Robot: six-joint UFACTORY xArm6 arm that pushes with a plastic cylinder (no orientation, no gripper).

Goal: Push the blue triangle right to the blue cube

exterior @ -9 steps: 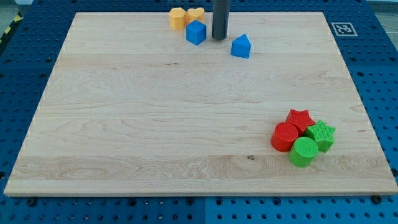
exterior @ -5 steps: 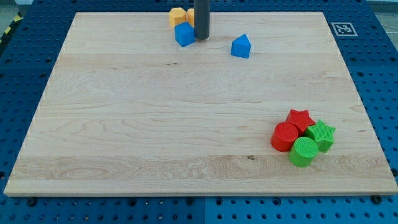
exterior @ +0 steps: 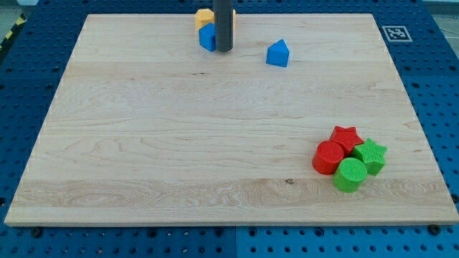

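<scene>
Moved: blue cube (exterior: 207,37) and my tip (exterior: 224,49) have shifted left, cube against yellow blocks (exterior: 204,17).
Tip: bare rod, grasping nothing, touching the cube's right side.
Blue triangle (exterior: 277,53): well right, untouched.
Advice: circle behind the triangle's right, then push left.

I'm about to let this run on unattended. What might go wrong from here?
My tip sits against the blue cube, far from the blue triangle at the view's right, so the cube may get pushed instead. The cube touches a yellow block near the board's top edge; either might slide off.
</scene>
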